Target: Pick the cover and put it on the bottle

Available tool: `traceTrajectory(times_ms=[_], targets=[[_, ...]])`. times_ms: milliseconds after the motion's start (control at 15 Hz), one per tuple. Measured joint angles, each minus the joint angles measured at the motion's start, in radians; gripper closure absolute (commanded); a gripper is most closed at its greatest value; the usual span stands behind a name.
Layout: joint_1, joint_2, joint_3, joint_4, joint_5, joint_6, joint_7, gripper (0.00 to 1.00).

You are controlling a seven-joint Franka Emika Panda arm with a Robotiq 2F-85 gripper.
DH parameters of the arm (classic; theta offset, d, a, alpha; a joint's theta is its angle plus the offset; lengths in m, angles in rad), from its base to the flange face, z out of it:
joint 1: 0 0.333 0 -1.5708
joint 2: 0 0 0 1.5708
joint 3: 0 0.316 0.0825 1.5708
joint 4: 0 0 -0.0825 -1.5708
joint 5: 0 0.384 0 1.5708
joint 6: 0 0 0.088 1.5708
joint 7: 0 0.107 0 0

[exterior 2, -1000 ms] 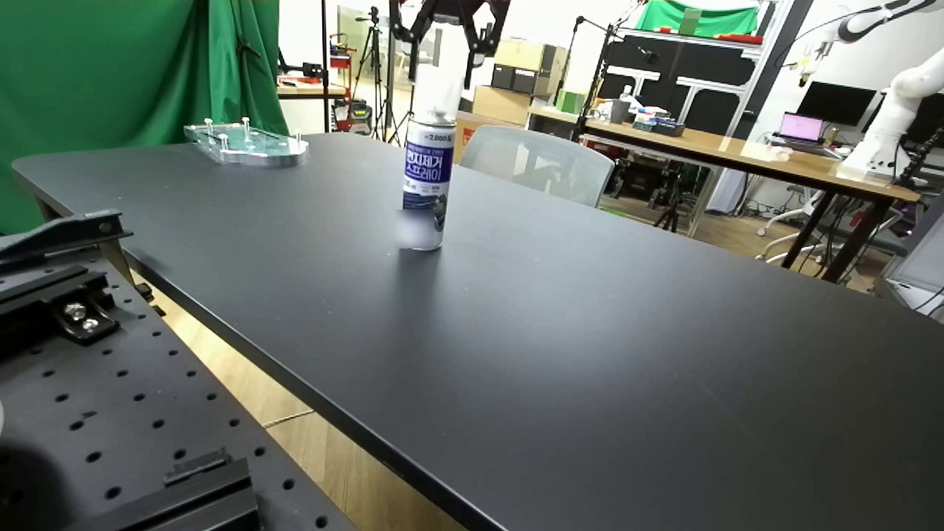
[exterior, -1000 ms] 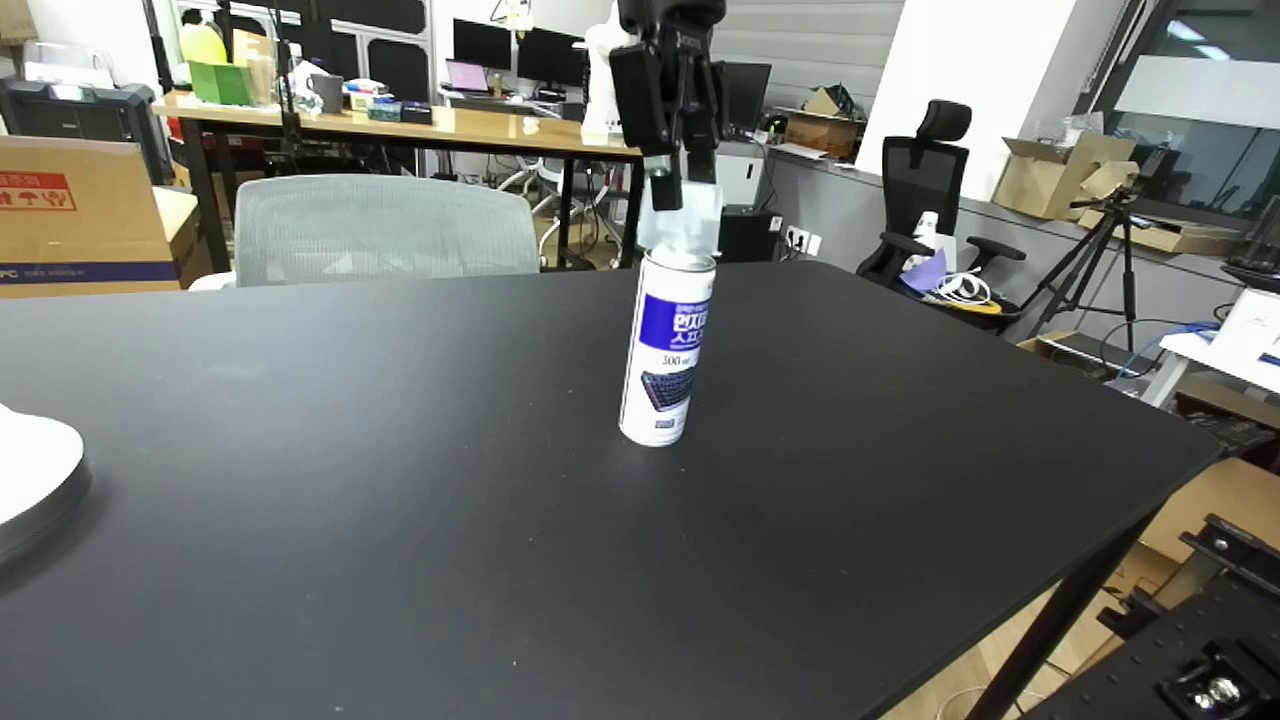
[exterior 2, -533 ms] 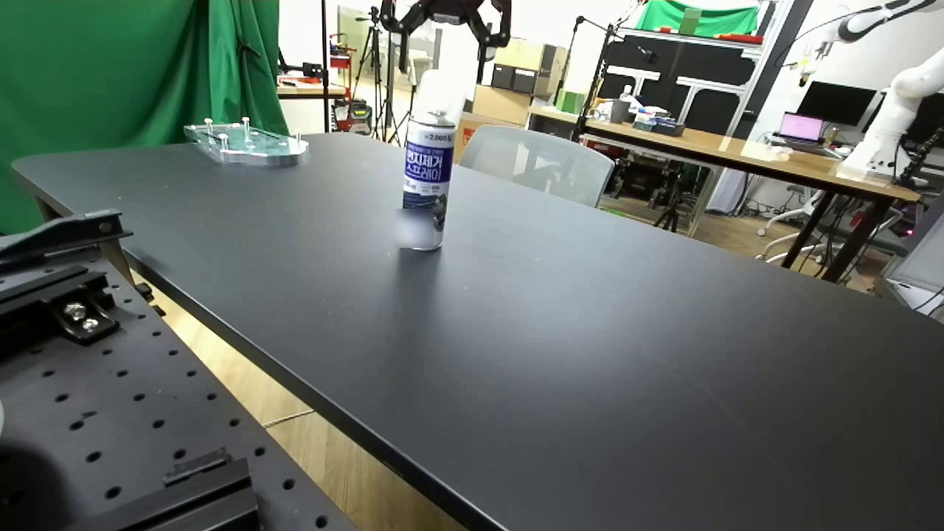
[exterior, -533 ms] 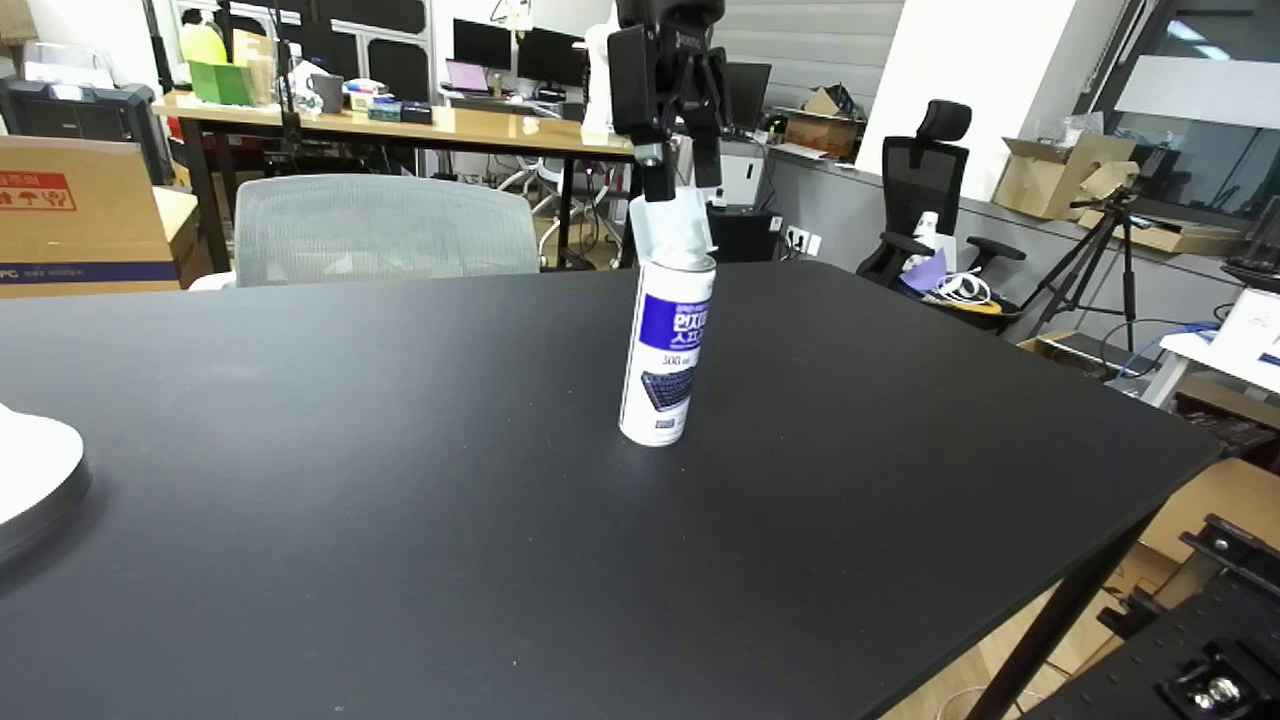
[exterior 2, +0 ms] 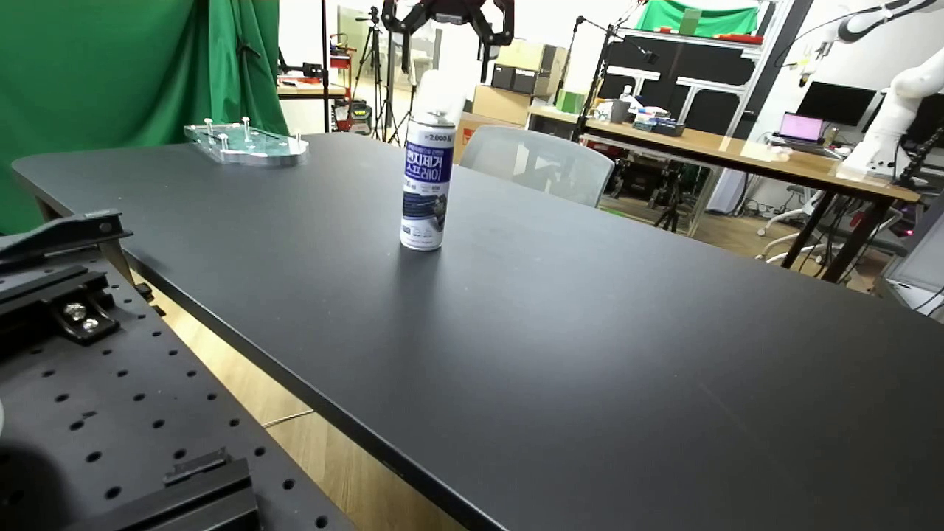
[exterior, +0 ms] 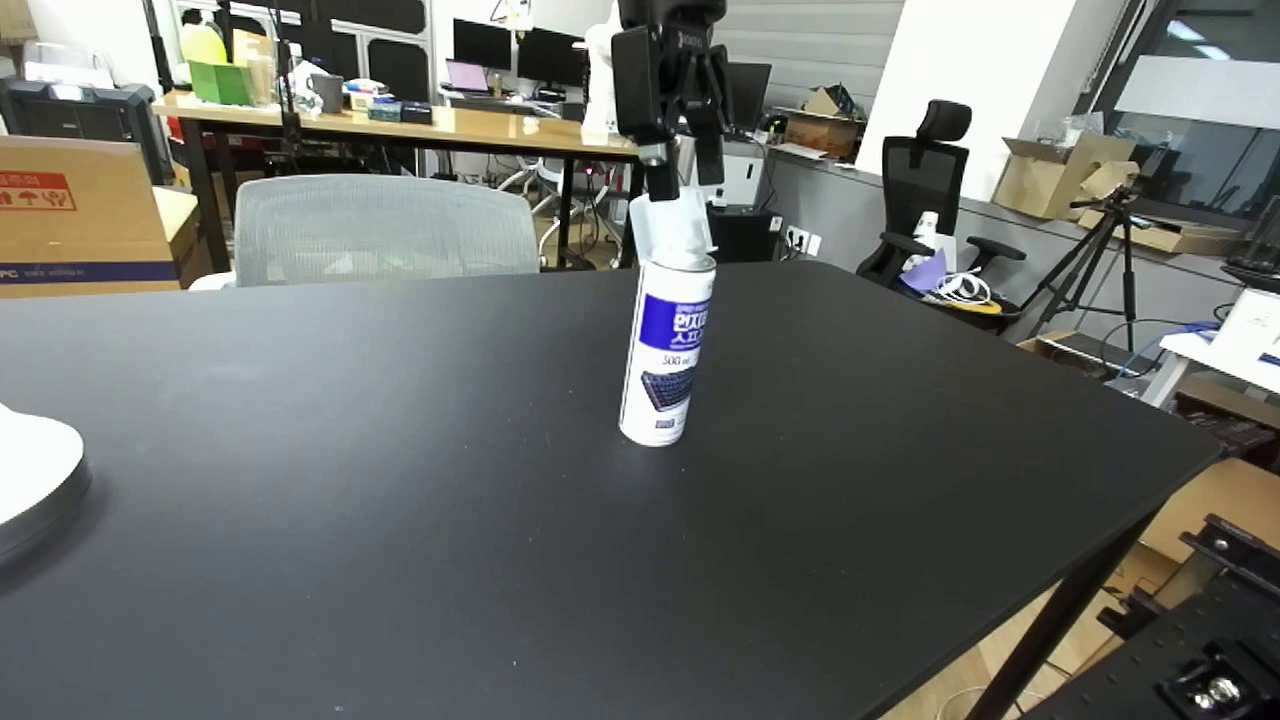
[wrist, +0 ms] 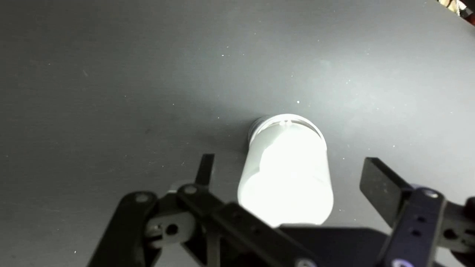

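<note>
The black table [exterior 2: 590,369] spreads below the jaws. The gripper [exterior 2: 445,74] has them parted wide. Beneath them the white, blue-labelled bottle [exterior: 665,350] stands upright on the table. The translucent cover [exterior: 672,225] sits tilted on the bottle's top, near the jaw tips; the wrist view shows it between them, a gap on either side.

In the wrist view, glare bleaches the cap [wrist: 295,174] white below centre; in an exterior view, pale sheen crosses the table [exterior 2: 605,361] right of centre.
</note>
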Motion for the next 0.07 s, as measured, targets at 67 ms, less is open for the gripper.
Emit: traceTrajectory(times_ms=[67], targets=[[0.0, -0.001, 0.0, 0.0, 0.0, -0.003, 0.001, 0.0]])
